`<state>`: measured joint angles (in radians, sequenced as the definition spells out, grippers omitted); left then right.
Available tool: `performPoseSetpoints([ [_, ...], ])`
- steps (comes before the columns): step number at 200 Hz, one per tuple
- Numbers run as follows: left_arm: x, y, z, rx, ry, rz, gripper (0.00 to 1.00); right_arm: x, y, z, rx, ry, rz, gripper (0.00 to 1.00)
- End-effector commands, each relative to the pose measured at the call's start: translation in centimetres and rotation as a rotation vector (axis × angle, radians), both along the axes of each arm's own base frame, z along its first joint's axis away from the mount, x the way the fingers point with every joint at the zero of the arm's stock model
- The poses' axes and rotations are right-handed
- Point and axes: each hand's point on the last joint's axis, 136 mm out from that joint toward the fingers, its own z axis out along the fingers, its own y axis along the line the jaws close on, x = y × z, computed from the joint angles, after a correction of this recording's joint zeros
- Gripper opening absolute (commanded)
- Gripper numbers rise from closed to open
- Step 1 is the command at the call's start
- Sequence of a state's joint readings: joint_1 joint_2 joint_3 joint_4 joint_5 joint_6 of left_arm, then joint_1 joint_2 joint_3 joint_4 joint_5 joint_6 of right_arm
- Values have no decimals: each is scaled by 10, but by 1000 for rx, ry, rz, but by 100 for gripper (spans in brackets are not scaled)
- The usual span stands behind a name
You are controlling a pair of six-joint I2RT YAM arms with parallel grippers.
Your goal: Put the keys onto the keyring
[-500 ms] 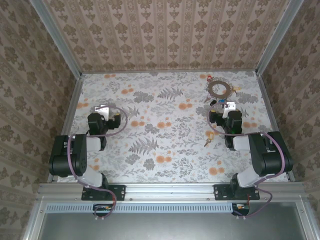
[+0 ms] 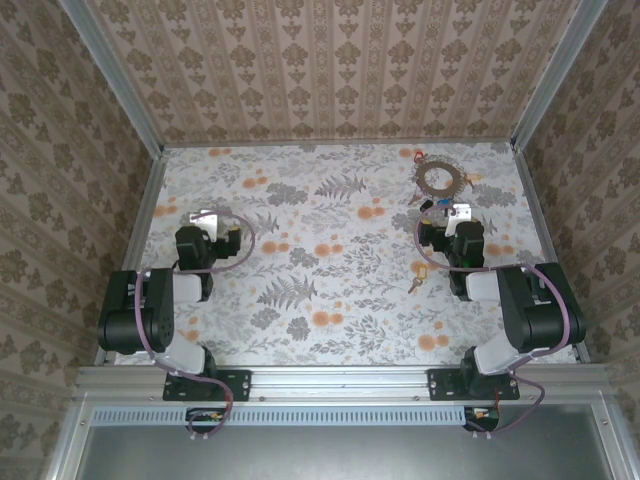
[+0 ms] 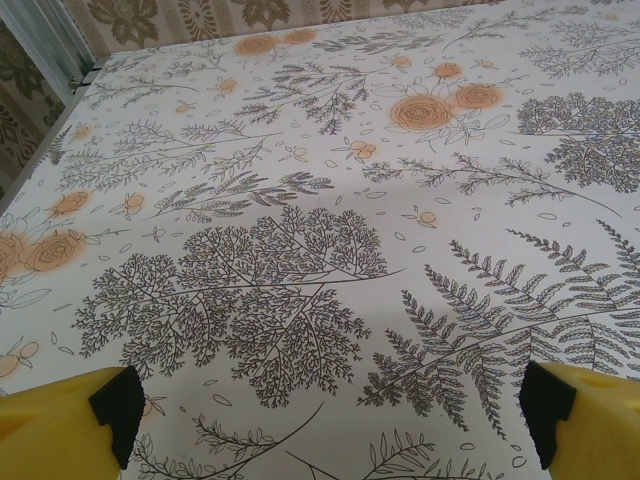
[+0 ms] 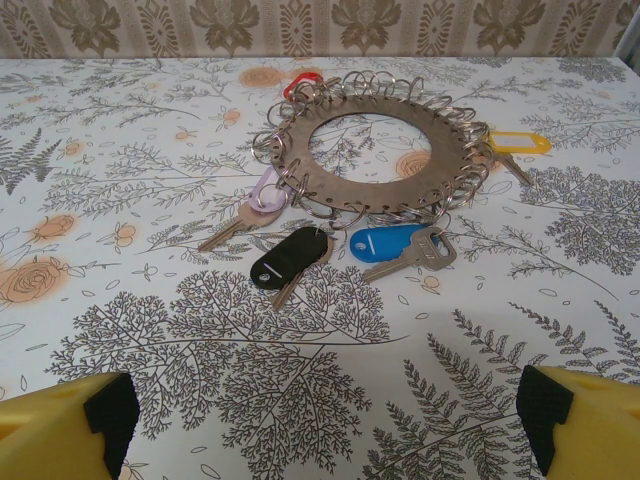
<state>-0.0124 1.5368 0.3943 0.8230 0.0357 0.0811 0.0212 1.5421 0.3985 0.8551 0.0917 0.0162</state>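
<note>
Desk-top standoff: on the left side of the desk [image 2: 320, 320], the left hand [image 2: 205, 218] hangs released, jaws spread wide over bare floral surface with nothing between them. Right of centre, a loose key [image 2: 415, 283] with a pale tag lies just beside the right arm, toward the near edge from the right hand [image 2: 458, 212], which is likewise open and empty. Straight ahead of that hand, toward the far right corner, the keyring [image 4: 375, 150] lies flat, with keys [image 4: 395, 240] bearing blue, black, yellow and red tags fringing its rim. The coming move likely turns on this: loose key behind the right hand, ring before it — both far nearer the right arm than the left.
</note>
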Motion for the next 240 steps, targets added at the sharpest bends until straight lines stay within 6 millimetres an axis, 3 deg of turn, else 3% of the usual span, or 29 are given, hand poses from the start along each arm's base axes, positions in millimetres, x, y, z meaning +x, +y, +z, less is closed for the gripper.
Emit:
performPoseSetpoints([
  [1,6,-1,12,-6,-40,8,100,3,2,8,21,-22,11,99],
  [89,7,6,11,-20,-33,39,100,3,2,8,32,-23,16,100],
  [111,6,8,17,-15,-49,49,100,1,-9,20,63,-35,-33,100],
  [123,1,7,30,0,-41,56,100,-1,-14,32,81,-13,-44,100],
  [148,-7,2,85,-19,-45,82,100,-9,-18,93,103,-90,-68,100],
  [170,-16,-10,136,-73,-73,40,100,-27,-44,131,295,-79,-299,100],
  [190,-27,-13,178,-129,-74,45,100,-32,-24,161,387,-86,-185,100],
  [211,-42,0,198,-242,-19,175,100,-46,-31,162,496,-67,-277,100],
  [227,-51,13,191,-216,33,238,100,-52,-13,151,488,34,-199,99],
  [240,-50,15,183,-207,52,217,100,-64,-10,132,456,137,-228,100],
])
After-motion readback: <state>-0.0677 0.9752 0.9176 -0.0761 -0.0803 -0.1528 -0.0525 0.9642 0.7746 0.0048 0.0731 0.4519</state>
